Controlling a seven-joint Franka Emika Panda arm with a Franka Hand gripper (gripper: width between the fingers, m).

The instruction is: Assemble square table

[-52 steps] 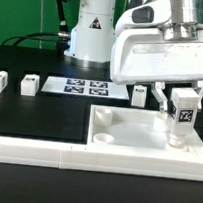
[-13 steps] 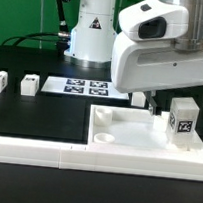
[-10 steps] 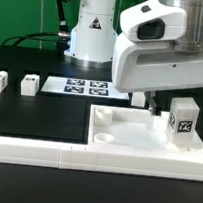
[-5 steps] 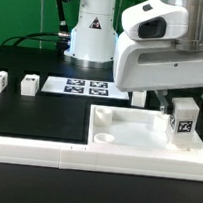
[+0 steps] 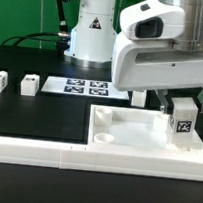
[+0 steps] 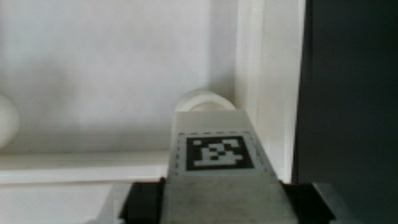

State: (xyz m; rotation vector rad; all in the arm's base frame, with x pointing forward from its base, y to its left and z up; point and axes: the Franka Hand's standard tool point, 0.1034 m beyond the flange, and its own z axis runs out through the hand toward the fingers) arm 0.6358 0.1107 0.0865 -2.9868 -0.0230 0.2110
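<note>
The thin flat white marker board (image 5: 87,87) (four black tags on it) lies near the far edge of the black worktop (image 5: 38,114); a long white plastic rail (image 5: 29,153) runs along the near edge.

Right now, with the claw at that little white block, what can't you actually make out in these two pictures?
- Leg, lower end: in the exterior view it is too small to tell if it sits in the top. In the wrist view the leg's own body hides it.
- Claw: the leg covers part of it in the exterior view. The picture edge cuts its fingers in the wrist view.
- Top's far side: partly hidden behind the leg in the exterior view.
- Loose legs: tags too small.
</note>
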